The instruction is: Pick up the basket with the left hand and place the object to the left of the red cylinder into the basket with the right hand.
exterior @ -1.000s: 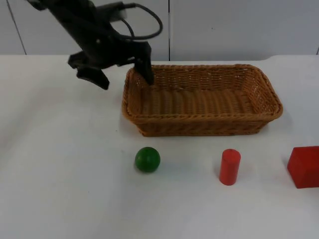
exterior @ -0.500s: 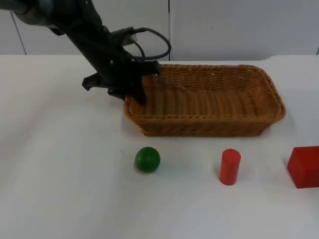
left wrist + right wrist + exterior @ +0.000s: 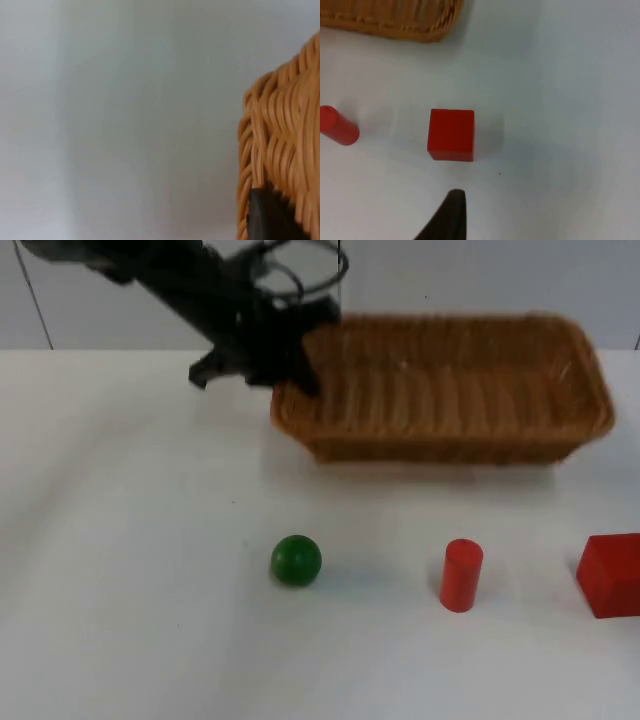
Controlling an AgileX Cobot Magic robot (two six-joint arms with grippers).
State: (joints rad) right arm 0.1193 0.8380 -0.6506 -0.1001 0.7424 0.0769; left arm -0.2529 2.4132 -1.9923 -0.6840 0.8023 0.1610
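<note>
we see the white table (image 3: 130, 620) running back to the grey partition wall (image 3: 480, 280). the wicker basket (image 3: 450, 390) is the biggest thing on view: it hangs lifted off the table near the far edge, its long side toward us, with a soft shadow on the white surface under it. its left end is pinched by the left gripper (image 3: 295, 365), whose jaws are clamped on the basket's rim, one finger inside and one outside; in the left wrist view the woven corner of the basket (image 3: 285, 150) sits right against a black fingertip (image 3: 267, 217). the red cube (image 3: 610, 575) stands at the table's right edge, toward the near side, and in the right wrist view the cube (image 3: 451, 134) lies on the table just beyond the right gripper's fingertip (image 3: 451, 215), apart from it; we cannot tell whether that gripper's jaws are apart or together. the red cylinder (image 3: 461, 575) stands upright left of the cube, well apart from it. the green ball (image 3: 296, 560) rests further left again, well clear of the cylinder and in front of the basket's left end, touching nothing but the table.
</note>
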